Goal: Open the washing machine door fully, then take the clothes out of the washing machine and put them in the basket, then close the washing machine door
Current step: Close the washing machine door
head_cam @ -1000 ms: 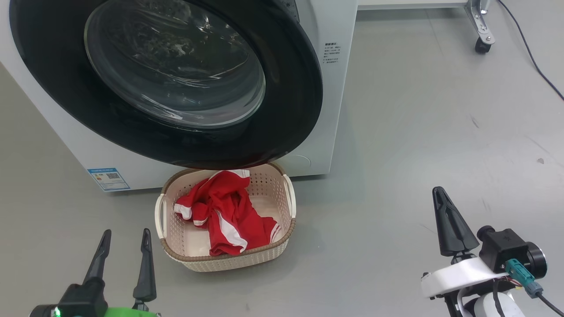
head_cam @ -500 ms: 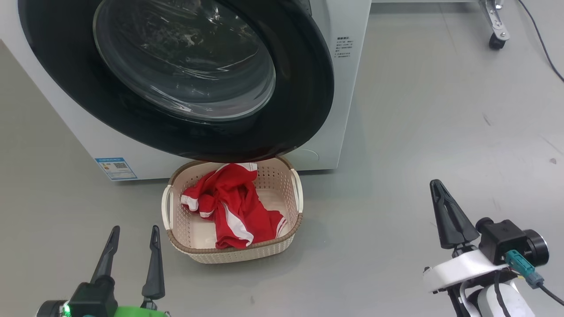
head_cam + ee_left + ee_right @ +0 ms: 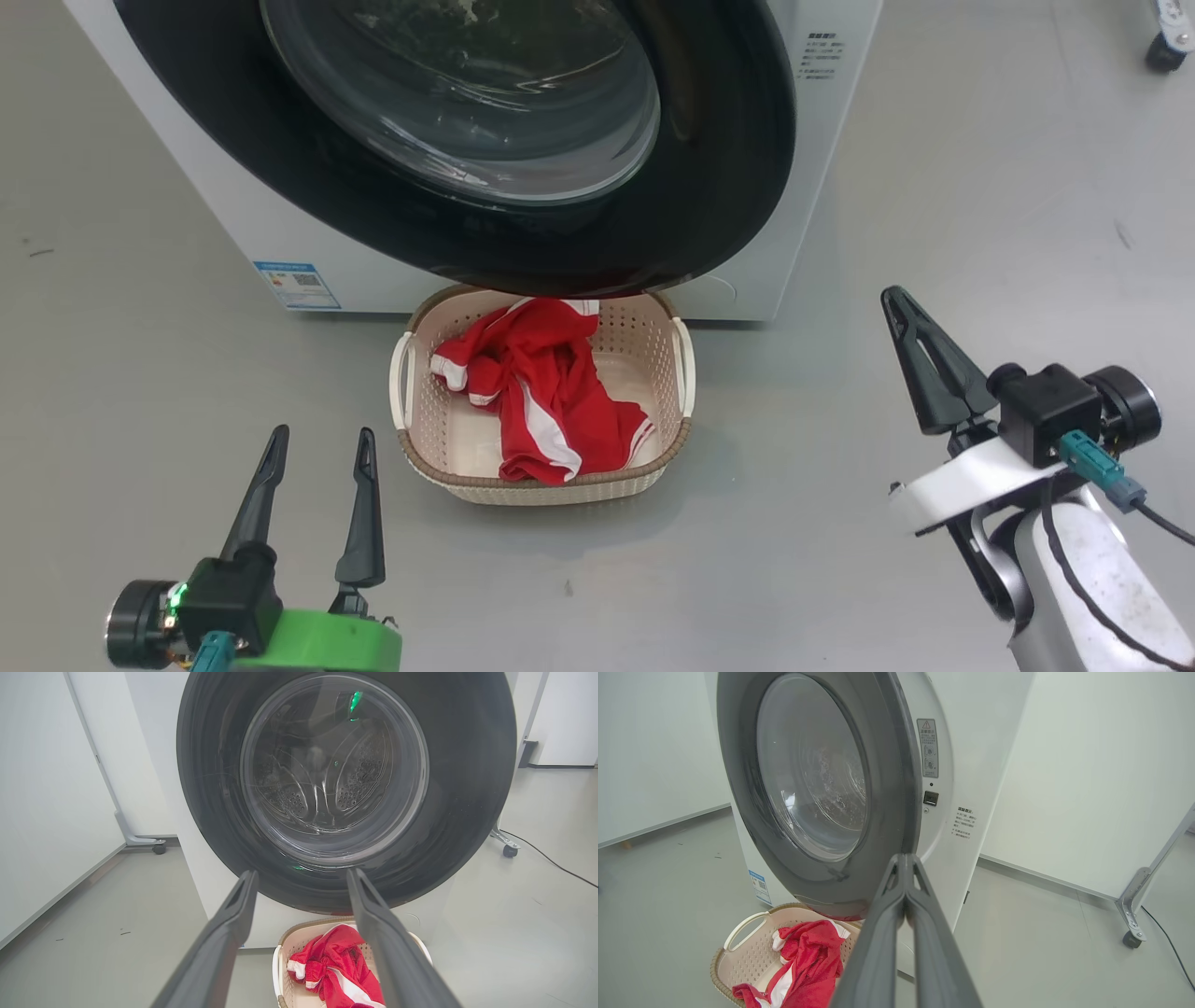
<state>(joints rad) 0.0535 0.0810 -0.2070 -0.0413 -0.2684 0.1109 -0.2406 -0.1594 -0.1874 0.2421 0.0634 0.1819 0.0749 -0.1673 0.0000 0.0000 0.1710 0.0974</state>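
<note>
The washing machine (image 3: 822, 187) is a big white box, and its round black washing machine door (image 3: 738, 187) is swung across the opening. In the right wrist view the washing machine door (image 3: 887, 788) has its right edge off the front panel, with the latch hole showing. Below it on the floor, the cream basket (image 3: 546, 481) holds the red, white-striped clothes (image 3: 551, 401). My left gripper (image 3: 322, 437) is open and empty, low and left of the basket. My right gripper (image 3: 892, 299) is shut and empty, well right of the basket. The wrist views show the left gripper (image 3: 301, 873), right gripper (image 3: 903, 858), clothes (image 3: 336, 961) and basket (image 3: 738, 952).
A blue label (image 3: 296, 285) sits low on the machine's front. A metal leg with a caster (image 3: 1132, 924) and a black cable (image 3: 1171, 952) lie to the right of the machine. Another caster (image 3: 159, 849) stands to its left by a white wall. Grey floor surrounds the basket.
The head camera has moved, so the machine and basket now sit further right and higher in view. The right gripper has risen a little. Left stays open, right stays shut.
</note>
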